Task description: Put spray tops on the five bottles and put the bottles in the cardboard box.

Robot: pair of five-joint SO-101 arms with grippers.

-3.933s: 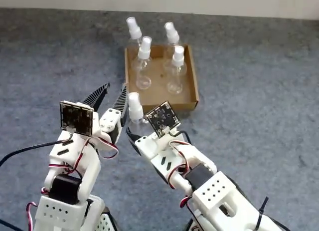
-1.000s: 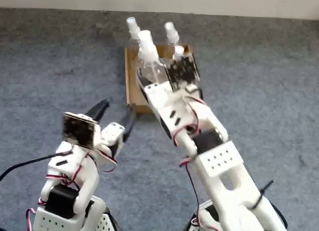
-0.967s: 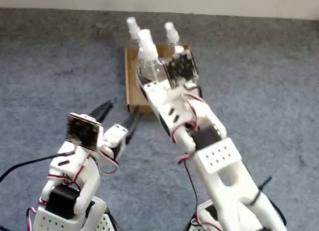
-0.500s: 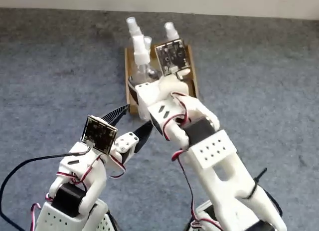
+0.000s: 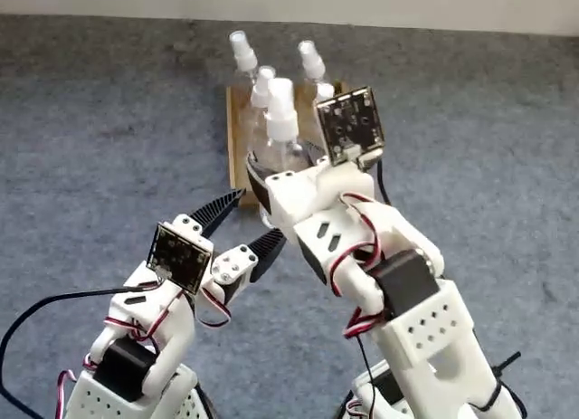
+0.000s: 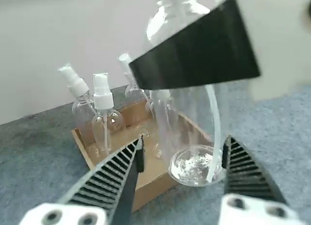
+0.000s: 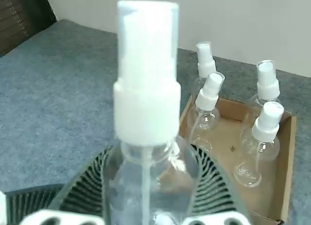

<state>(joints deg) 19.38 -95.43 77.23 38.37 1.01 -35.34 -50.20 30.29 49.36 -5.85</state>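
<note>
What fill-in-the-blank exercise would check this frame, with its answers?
1. The right pincer is shut on a clear bottle whose spray top is ____ in colour.
2. The left pincer is ____ and holds nothing.
3. ____ other bottles stand upright at the cardboard box.
Missing words: white; open; Four.

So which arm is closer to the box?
Right. The right gripper holds a bottle up at the near edge of the box; the left gripper is open, a bit short of it.
</note>
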